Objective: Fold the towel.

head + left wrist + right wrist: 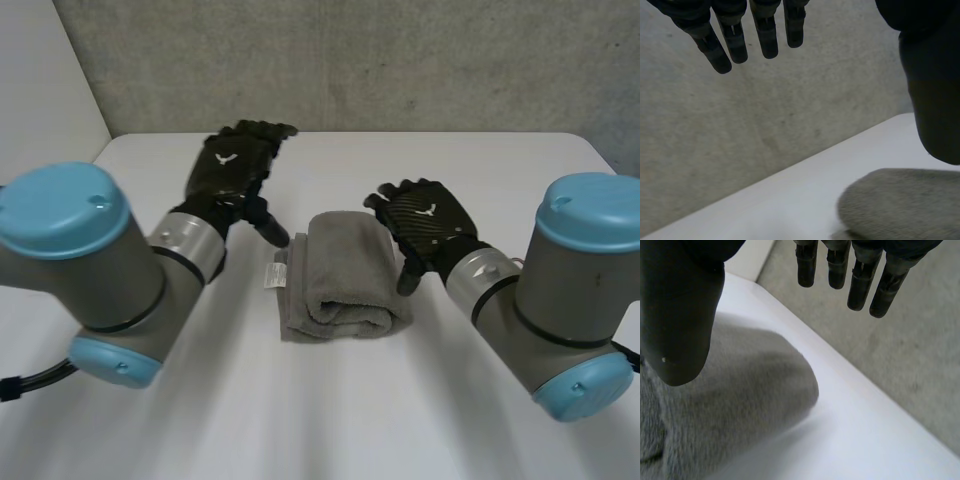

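Note:
A grey towel (340, 275) lies folded into a thick narrow bundle in the middle of the white table (330, 400), with a small white label sticking out at its left edge. My left hand (235, 165) hovers to the left of it, fingers straight and spread, touching nothing. My right hand (420, 215) is just off the towel's right edge, fingers straight and its thumb hanging down beside the cloth. In the left wrist view the towel (900, 205) lies below the thumb. In the right wrist view the towel (740, 415) sits under the thumb, and the fingers (860, 275) hold nothing.
A grey concrete wall (350, 60) stands behind the table's far edge. A pale panel (40, 90) rises at the far left. Bare white tabletop lies in front of the towel and on both sides of it.

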Robot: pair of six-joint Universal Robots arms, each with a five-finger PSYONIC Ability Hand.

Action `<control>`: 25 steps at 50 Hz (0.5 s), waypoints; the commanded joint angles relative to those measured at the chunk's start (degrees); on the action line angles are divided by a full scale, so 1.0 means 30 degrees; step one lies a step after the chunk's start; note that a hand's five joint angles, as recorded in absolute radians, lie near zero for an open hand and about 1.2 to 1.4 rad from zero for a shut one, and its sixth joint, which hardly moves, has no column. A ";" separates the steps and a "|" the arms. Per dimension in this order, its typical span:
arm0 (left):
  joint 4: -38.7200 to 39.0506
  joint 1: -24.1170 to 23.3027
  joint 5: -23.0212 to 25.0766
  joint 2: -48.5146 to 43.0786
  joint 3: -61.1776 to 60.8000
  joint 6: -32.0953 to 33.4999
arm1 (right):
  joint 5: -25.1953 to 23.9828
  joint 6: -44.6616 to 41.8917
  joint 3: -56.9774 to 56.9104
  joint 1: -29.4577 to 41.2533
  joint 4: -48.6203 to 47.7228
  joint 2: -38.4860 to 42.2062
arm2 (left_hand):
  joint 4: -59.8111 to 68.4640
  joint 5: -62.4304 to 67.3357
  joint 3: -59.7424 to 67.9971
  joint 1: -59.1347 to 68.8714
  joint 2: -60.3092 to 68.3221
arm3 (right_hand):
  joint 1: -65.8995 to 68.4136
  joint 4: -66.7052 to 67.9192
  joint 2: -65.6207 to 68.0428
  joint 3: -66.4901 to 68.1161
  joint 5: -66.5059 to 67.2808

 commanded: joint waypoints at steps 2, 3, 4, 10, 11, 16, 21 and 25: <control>-0.1837 -0.1534 -0.0093 -0.3645 0.3067 -0.1465 | -0.0125 0.1917 -0.0938 -0.0825 0.1203 0.0921 | -0.0975 -0.3599 -0.0620 -0.1041 -0.0858 | -0.1127 -0.1560 -0.1336 -0.1321 -0.1051; -0.2072 -0.1797 -0.0123 -0.4348 0.3566 -0.1611 | -0.0213 0.2472 -0.1289 -0.0884 0.1203 0.1360 | -0.0920 -0.3544 -0.0564 -0.0986 -0.0802 | -0.1127 -0.1560 -0.1336 -0.1321 -0.1051; -0.2075 -0.1800 -0.0123 -0.4355 0.3571 -0.1613 | -0.0213 0.2478 -0.1292 -0.0884 0.1203 0.1365 | -0.0919 -0.3543 -0.0564 -0.0985 -0.0802 | -0.1127 -0.1560 -0.1336 -0.1321 -0.1051; -0.2397 -0.2356 -0.0386 -0.6578 0.5033 -0.1760 | -0.0447 0.3766 -0.2870 -0.0943 0.1407 0.3089 | -0.0919 -0.3543 -0.0564 -0.0985 -0.0802 | -0.1127 -0.1560 -0.1336 -0.1321 -0.1051; -0.2397 -0.2444 -0.0474 -0.6901 0.5239 -0.1759 | -0.0477 0.3796 -0.3222 -0.0943 0.1640 0.3557 | -0.0919 -0.3543 -0.0564 -0.0985 -0.0802 | -0.1127 -0.1560 -0.1336 -0.1321 -0.1051; -0.2339 -0.2503 -0.0562 -0.7576 0.5504 -0.1584 | -0.0593 0.3796 -0.4481 -0.0856 0.2839 0.5197 | -0.0919 -0.3543 -0.0564 -0.0985 -0.0802 | -0.1127 -0.1560 -0.1336 -0.1321 -0.1051; -0.2368 -0.2503 -0.0766 -0.7987 0.5301 -0.1496 | -0.1411 0.3825 -0.5274 -0.0680 0.3604 0.6226 | -0.0864 -0.3488 -0.0508 -0.0929 -0.0746 | -0.1127 -0.1560 -0.1336 -0.1321 -0.1051; -0.2456 -0.2444 -0.1061 -0.8018 0.4918 -0.1291 | -0.2000 0.3855 -0.5540 -0.0562 0.3605 0.6579 | -0.0863 -0.3487 -0.0508 -0.0929 -0.0746 | -0.1127 -0.1560 -0.1336 -0.1321 -0.1051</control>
